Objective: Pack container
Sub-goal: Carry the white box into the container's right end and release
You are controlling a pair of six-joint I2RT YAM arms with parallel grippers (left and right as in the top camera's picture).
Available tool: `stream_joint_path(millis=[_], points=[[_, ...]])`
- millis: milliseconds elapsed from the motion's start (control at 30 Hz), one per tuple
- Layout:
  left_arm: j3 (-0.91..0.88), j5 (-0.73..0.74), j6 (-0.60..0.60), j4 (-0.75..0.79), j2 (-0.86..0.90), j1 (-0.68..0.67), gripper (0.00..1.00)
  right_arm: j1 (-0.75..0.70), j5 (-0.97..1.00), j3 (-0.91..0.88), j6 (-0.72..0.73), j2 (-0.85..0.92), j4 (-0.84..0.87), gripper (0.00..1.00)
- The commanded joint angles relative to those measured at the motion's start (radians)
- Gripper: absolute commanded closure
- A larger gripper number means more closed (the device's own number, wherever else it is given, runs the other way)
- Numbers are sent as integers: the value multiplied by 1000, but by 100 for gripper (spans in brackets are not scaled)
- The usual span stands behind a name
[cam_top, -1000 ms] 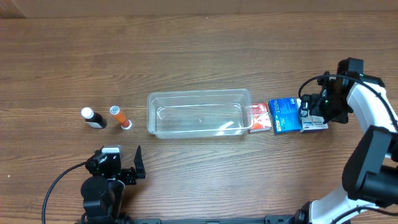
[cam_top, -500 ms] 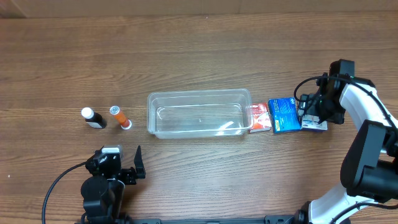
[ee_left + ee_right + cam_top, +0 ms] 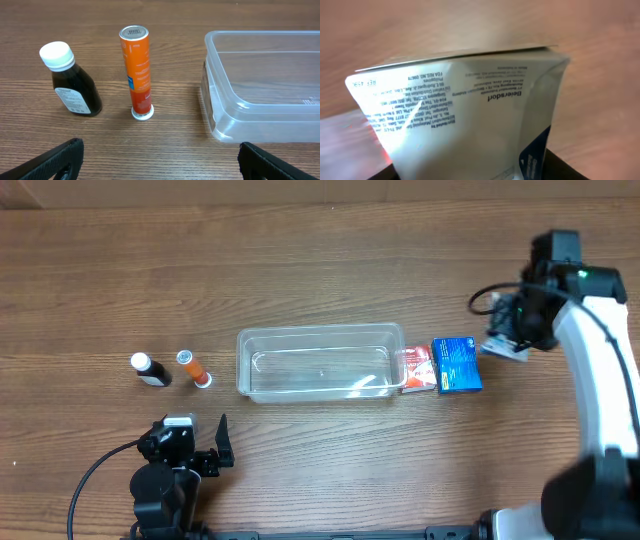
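Observation:
The clear plastic container (image 3: 243, 365) stands mid-table with nothing in it; its left end shows in the left wrist view (image 3: 216, 102). My right gripper (image 3: 512, 330) is shut on a white and dark-blue printed box (image 3: 503, 346) and holds it above the table, right of a blue box (image 3: 457, 366). That held box fills the right wrist view (image 3: 465, 105), between the fingers of my right gripper (image 3: 472, 172). My left gripper (image 3: 205, 455) is open and empty near the front edge, its gap (image 3: 160, 165) over bare wood in front of the bottles.
A red and white packet (image 3: 418, 368) lies between the container and the blue box. A dark bottle with a white cap (image 3: 150, 369) (image 3: 70, 82) and an orange tube (image 3: 193, 368) (image 3: 137, 70) stand left of the container.
My right gripper has lifted the white box from beside the blue box and moved it up and toward the far side. The left arm has not moved.

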Motion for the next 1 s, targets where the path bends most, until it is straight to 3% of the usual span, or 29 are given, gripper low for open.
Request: stream_joint_path(millis=[0,167,267,500,700,867,967], points=[[-4,-6,-14,6,-10,-4,0,206,-47,28,93,-81,-8,41],[-4,-6,-14,6,-10,-4,0,492,-33,25,240,-44,67,41],[-4,-6,-14,6,-11,-4,0,577,37,2,342,-5,102,41],[-4,-6,-14,6,-10,-4,0,582,25,-39,384,162,153,41],[-4,-6,-14,6,-10,-4,0,582,40,-63,407,194,146,40],[-4,-6,-14,6,-11,-4,0,586,49,-82,346,193,195,23],[-4,-6,-14,6,-11,-4,0,586,90,-48,345,187,179,22]])
